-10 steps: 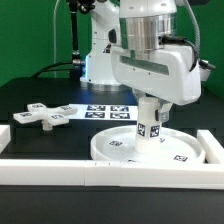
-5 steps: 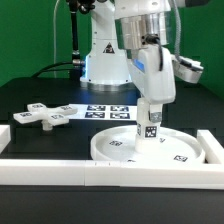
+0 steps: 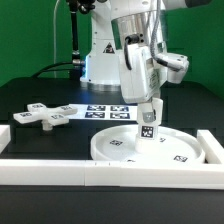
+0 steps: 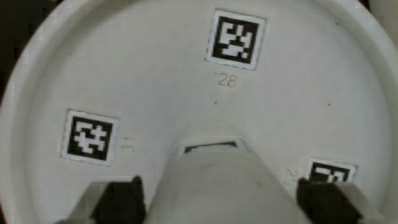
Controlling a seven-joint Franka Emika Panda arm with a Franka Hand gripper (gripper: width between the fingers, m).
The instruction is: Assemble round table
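Note:
The large white rimmed disc (image 3: 112, 150) lies flat on the black table at the exterior view's right. The short cylindrical leg (image 3: 148, 128) stands upright on its centre, a tag on its side. My gripper (image 3: 148, 110) comes down from above and is shut on the leg's top. In the wrist view the leg (image 4: 222, 180) fills the space between my two dark fingers (image 4: 121, 200), with the tagged disc (image 4: 160, 90) below. The cross-shaped foot (image 3: 40, 115) lies loose on the table at the exterior view's left.
The marker board (image 3: 105, 111) lies flat behind the disc. A white border rail (image 3: 90, 172) runs along the front, and another rail (image 3: 212, 148) stands at the exterior view's right. The robot base rises behind the board.
My wrist has turned about its vertical axis while staying over the leg, with the gripper body swinging round. The leg and disc stay in the same place.

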